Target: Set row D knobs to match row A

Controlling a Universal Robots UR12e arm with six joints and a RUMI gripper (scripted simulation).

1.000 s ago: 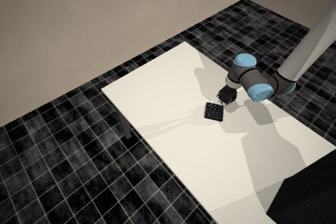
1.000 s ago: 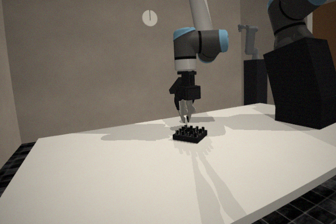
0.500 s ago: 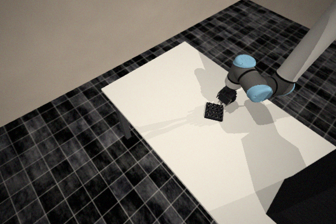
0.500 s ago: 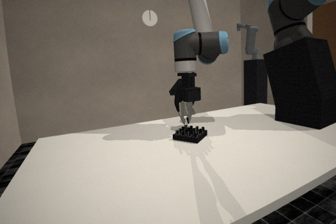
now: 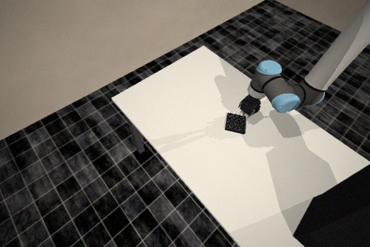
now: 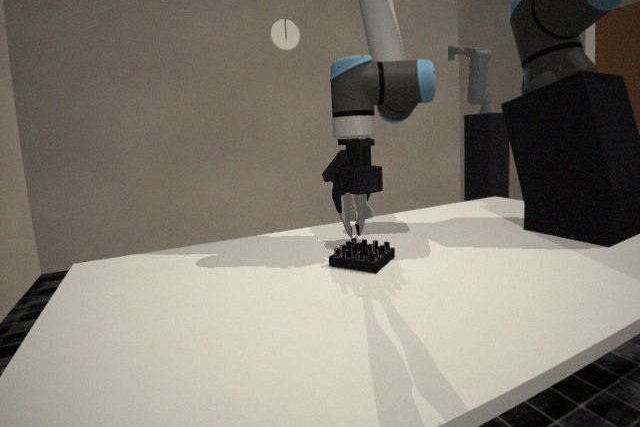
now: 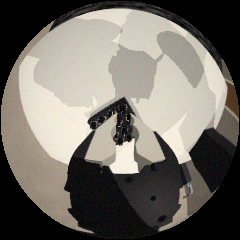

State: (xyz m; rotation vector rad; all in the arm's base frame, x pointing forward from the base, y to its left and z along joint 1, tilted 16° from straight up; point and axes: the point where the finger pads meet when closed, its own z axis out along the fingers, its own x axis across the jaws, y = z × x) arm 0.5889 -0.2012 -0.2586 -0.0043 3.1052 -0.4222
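The knob box (image 5: 235, 131) (image 6: 356, 265) (image 7: 125, 103) is a small black block with rows of short upright black knobs, lying on the white table. My gripper (image 5: 243, 114) (image 6: 354, 234) (image 7: 123, 114) points down, with its fingertips a little apart and nothing visible between them. In the exterior view the tips are just above the knobs at the far side of the box. In the wrist view the fingers cover part of the box. The knob marks, the socket and the row letters are too small and dark to read, so which knob is under the tips cannot be told.
The white table (image 5: 167, 88) (image 6: 206, 334) carries the box. The arm's black pedestal (image 5: 337, 214) (image 6: 563, 169) stands at the table's right side in the exterior view. The wrist joints and blue caps hang above and behind the box. Arm shadows cross the table.
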